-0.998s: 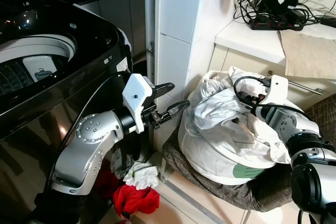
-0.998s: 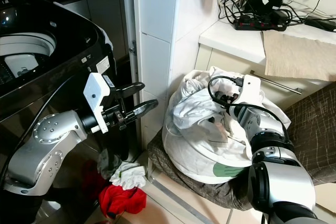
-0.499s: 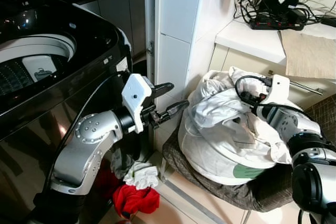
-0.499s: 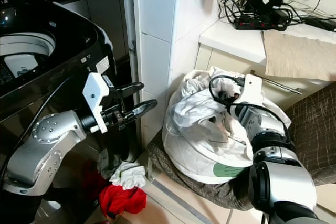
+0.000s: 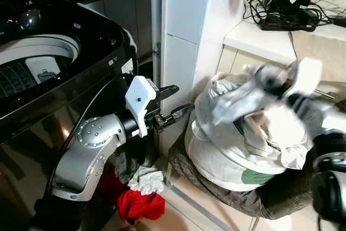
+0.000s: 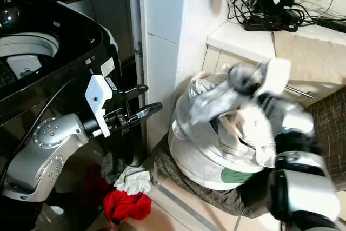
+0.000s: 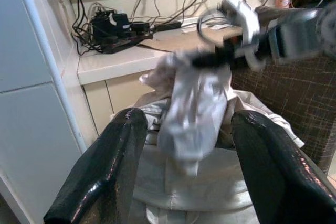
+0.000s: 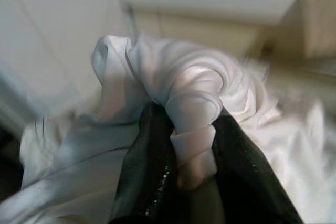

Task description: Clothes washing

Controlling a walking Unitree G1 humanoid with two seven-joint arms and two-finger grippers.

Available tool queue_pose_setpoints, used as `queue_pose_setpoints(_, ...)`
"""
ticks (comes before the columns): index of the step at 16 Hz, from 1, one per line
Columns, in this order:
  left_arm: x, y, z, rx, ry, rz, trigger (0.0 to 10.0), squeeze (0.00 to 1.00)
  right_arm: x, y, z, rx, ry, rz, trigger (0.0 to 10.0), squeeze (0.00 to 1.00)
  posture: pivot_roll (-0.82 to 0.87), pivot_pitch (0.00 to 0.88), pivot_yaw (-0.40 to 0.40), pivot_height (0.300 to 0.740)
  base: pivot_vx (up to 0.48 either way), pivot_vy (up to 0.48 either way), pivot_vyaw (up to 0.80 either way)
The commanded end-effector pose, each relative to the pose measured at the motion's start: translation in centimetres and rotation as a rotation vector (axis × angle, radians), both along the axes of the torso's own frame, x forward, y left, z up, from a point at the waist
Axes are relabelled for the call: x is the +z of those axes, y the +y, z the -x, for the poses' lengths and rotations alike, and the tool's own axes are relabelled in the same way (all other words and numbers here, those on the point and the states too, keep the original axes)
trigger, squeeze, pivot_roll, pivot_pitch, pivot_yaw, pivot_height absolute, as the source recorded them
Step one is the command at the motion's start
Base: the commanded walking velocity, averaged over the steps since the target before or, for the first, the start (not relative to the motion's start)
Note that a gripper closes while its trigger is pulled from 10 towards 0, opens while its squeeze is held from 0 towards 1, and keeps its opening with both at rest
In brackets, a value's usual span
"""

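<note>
Nearest you, at 7 o'clock on the floor: a red garment [image 5: 139, 205] and a small white-green cloth [image 5: 146, 179], both lying at the foot of the washing machine [image 5: 59, 74], whose drum is open at 10 o'clock.

Left gripper [image 5: 172, 103] sits mid-frame, fingers spread apart and holding nothing, aimed at the pile. It hasn't moved over the last second.

What changed: your right gripper [image 8: 181, 145] was buried low in the white laundry bundle [image 5: 238, 155] a second ago; now it has jerked up toward 2 o'clock and shows motion-blurred in the head views, trailing a white garment [image 5: 232, 101] out of the pile. My read: the pull-out step is underway, transfer to the drum not yet begun. The garment's tail looks to be still draped onto the bundle, so it may drag other pieces along.

The bundle sits at 4 o'clock on a brown checked cushion [image 5: 270, 198].

View differences: the right wrist view alone confirms the grasp, both black fingers pinched on a twisted fold of the white garment. The left wrist view gives you the side-on look between its own spread fingers [image 7: 107, 171], with the cloth hanging below the raised right arm.

Farthest, at 1 o'clock: a counter [image 5: 254, 36] with a power strip [image 5: 284, 24] and tangled cables.
</note>
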State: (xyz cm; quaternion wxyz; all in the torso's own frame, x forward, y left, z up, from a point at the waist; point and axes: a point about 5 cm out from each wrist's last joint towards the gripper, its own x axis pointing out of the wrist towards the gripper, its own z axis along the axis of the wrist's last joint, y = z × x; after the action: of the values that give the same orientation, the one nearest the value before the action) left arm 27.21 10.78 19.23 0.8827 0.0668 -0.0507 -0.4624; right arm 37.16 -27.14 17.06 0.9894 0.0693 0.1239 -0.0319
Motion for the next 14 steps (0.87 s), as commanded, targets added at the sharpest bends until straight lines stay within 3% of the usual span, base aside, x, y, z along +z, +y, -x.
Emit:
queue_pose_setpoints(1, 0.7, -0.4, 0.1, -0.014, -0.038, -0.017, 10.0, 0.00, 2.9, -0.4, 0.0, 0.013, -0.078, 0.063, 0.0, 0.00, -0.02, 0.000, -0.046, 0.740, 0.000, 0.000, 0.00)
queue_pose_setpoints(2, 0.7, -0.4, 0.1, -0.015, -0.041, -0.017, 10.0, 0.00, 3.9, -0.4, 0.1, 0.019, -0.101, 0.080, 0.0, 0.00, -0.02, 0.000, -0.046, 0.740, 0.000, 0.000, 0.00)
queue_pose_setpoints(4, 0.8, -0.4, 0.1, -0.013, -0.048, -0.017, 10.0, 0.00, 7.9, 0.2, 0.9, 0.098, -0.208, 0.124, 0.0, 0.00, -0.02, 0.000, -0.047, 0.740, 0.000, 0.000, 0.00)
queue_pose_setpoints(7, 1.2, -0.5, 0.1, -0.014, -0.068, -0.008, 10.0, 0.00, 11.7, 1.2, 2.3, 0.168, -0.323, 0.062, 0.0, 0.00, -0.03, 0.000, -0.050, 0.740, 0.000, 0.000, 0.00)
queue_pose_setpoints(8, 2.6, -0.6, -0.3, 0.015, -0.118, 0.054, 10.0, 0.00, 13.3, 2.1, 3.2, 0.243, -0.373, -0.004, 0.0, 0.00, -0.03, 0.000, -0.049, 0.740, 0.000, 0.000, 0.00)
queue_pose_setpoints(10, 4.5, -0.8, -0.9, 0.050, -0.169, 0.155, 10.0, 0.00, 14.2, 3.5, 4.2, 0.368, -0.394, -0.043, 0.0, 0.00, -0.03, 0.000, -0.052, 0.740, 0.000, 0.000, 0.00)
queue_pose_setpoints(11, 6.7, -1.3, -1.4, 0.027, -0.185, 0.288, 10.0, 0.00, 14.7, 5.6, 5.5, 0.541, -0.428, -0.093, 0.0, 0.00, -0.03, 0.000, -0.053, 0.740, 0.000, 0.000, 0.00)
queue_pose_setpoints(12, 8.0, -2.1, -1.5, -0.042, -0.200, 0.312, 10.0, 1.00, 15.1, 6.9, 6.3, 0.656, -0.472, -0.160, 0.0, 0.00, -0.04, 0.000, -0.053, 0.740, 0.000, 0.000, 0.00)
queue_pose_setpoints(14, 9.0, -3.0, -1.4, -0.100, -0.224, 0.327, 10.0, 1.00, 15.3, 7.7, 7.0, 0.737, -0.504, -0.215, 0.0, 0.00, -0.03, 0.000, -0.056, 0.740, 0.000, 0.000, 0.00)
